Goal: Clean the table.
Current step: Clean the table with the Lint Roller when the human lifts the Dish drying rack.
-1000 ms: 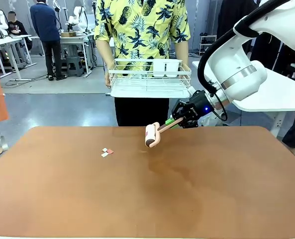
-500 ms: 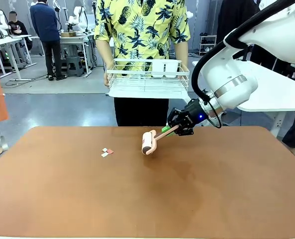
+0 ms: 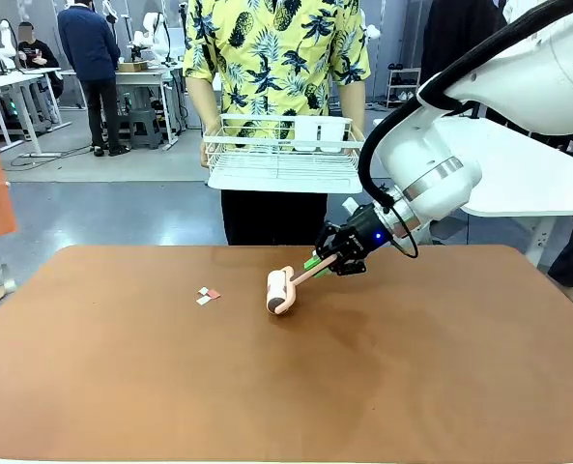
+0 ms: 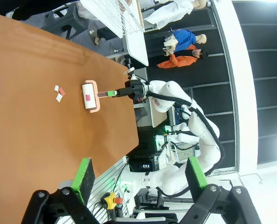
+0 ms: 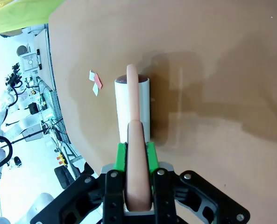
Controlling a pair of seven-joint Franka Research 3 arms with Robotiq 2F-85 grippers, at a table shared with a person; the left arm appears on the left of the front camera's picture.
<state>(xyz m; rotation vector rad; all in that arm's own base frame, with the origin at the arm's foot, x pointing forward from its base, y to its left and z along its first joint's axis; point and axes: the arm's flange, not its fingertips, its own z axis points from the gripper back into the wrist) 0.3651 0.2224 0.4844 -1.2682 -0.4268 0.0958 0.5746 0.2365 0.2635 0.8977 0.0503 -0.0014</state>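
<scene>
The reddish-brown table spreads across the front view. My right gripper is shut on the pink handle of a lint roller, whose white roll sits low at the table top, right of a few small white and red paper scraps. In the right wrist view the green pads clamp the handle, the roll lies ahead, and the scraps lie beyond it to the left. My left gripper hangs open and empty above the table, far from the roller.
A person in a yellow patterned shirt stands at the far edge, both hands holding a white wire rack above the table's edge. White-topped tables and other people stand farther back.
My right gripper has carried the lint roller leftward and down, closer to the scraps. The person and the rack have barely shifted.
</scene>
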